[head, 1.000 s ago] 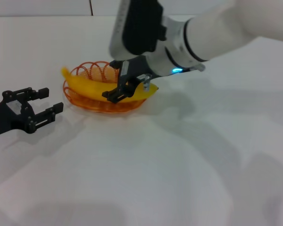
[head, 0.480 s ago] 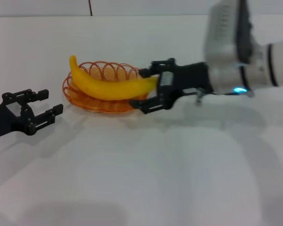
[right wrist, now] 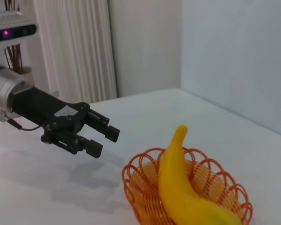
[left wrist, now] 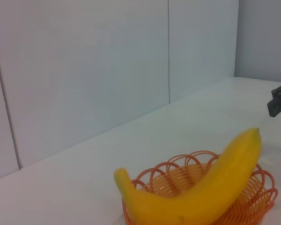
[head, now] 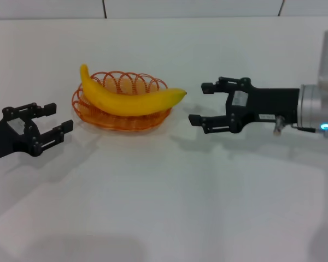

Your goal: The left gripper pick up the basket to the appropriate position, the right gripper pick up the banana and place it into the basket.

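Surface: you have a plain white tabletop (head: 164, 196) running back to a pale panelled wall.
Resting on it: you'll find one shallow oval basket of orange looped wire (head: 122, 115), left of centre.
Inside that basket: one smooth, curved yellow banana (head: 129, 100), ends overhanging the rim.

The right gripper (head: 201, 103) reaches in level from the right, its black forearm running back to a silver cuff with a blue light; its two fingers stand apart, holding nothing, tips pointing left. The left gripper (head: 53, 118) sits low at the left edge, fingers partly open and empty, tips pointing right; its forearm runs off the left edge.
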